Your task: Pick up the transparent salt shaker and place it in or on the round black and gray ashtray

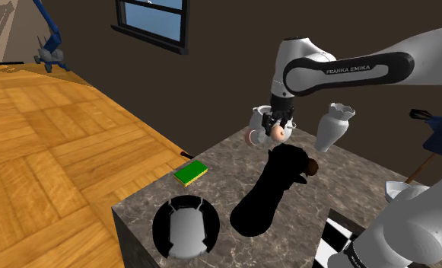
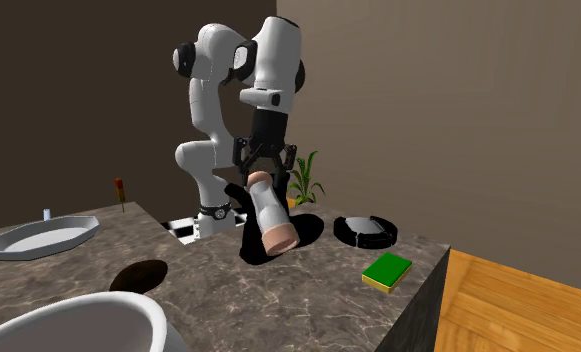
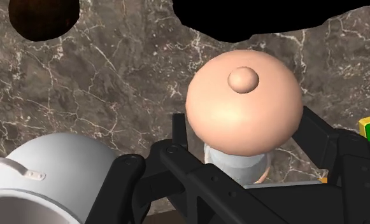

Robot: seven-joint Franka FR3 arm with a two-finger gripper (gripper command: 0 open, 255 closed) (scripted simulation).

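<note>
Second exterior view: gripped salt shaker [image 2: 270, 220] firmly between fingers of gripper [image 2: 263, 178], held tilted above marble counter [image 2: 278, 300], off surface. Kept well apart from ashtray [image 2: 348, 235]; green sponge [image 2: 388, 271] near ashtray.

The salt shaker [image 2: 269, 212], a pale see-through body with peach ends, hangs tilted above the marble counter [image 2: 308, 295], clasped in the gripper [image 2: 262, 176]. The round black ashtray [image 2: 350, 233] with its grey middle lies flat near the counter's edge, apart from the shaker.
</note>
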